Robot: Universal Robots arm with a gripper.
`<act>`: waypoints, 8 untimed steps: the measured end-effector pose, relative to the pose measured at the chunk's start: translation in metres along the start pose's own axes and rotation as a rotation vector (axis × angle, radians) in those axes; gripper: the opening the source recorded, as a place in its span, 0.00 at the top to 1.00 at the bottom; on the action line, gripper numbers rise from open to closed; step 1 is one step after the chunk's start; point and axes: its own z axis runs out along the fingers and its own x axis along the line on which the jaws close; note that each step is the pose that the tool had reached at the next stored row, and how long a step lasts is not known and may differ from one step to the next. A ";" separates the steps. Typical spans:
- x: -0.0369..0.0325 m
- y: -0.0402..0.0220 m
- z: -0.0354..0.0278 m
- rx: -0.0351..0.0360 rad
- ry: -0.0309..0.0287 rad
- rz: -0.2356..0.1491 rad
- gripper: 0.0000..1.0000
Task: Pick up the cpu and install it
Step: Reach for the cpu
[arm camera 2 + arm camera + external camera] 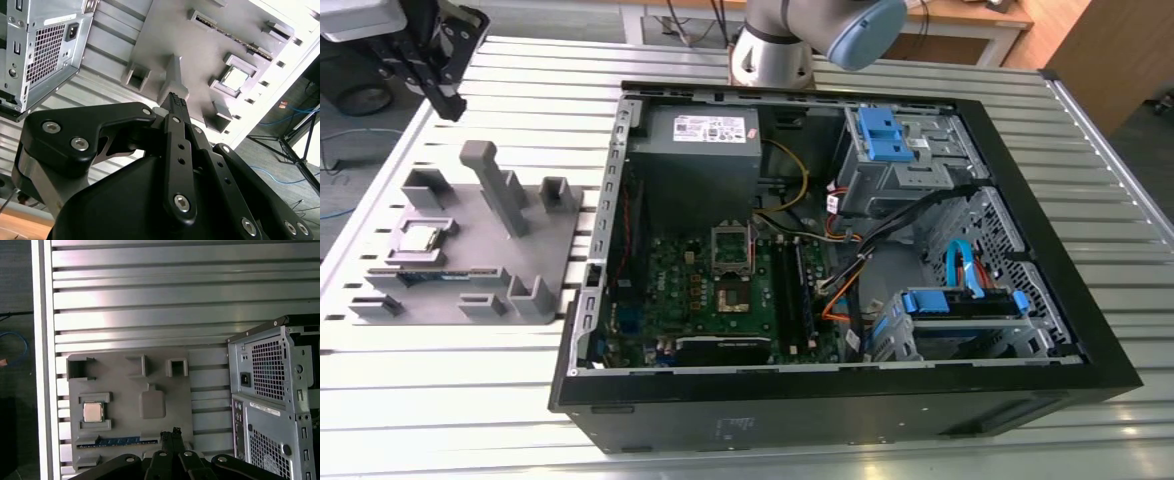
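Found a small square silvery-topped cpu (93,412) seated in a framed recess of a grey moulded plastic tray (130,385) on a ribbed aluminium table (150,290), and the black-fingered gripper (172,433), fingertips together, apart from it.

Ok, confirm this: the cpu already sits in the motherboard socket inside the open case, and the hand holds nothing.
Not right. The cpu lies in a square recess of the grey holder beside the case, as the first wrist view shows; the hand does hold nothing.
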 end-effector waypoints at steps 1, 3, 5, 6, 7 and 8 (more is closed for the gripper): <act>0.0010 -0.0008 0.0011 0.0000 0.0001 0.000 0.89; 0.0032 -0.0023 0.0033 -0.0001 -0.0001 0.000 0.89; 0.0058 -0.0036 0.0052 0.0000 -0.0001 0.000 0.89; 0.0073 -0.0041 0.0061 0.0001 -0.0001 0.000 0.89; 0.0088 -0.0045 0.0070 0.0000 -0.0001 0.000 0.89; 0.0103 -0.0048 0.0078 0.0000 -0.0001 0.000 0.89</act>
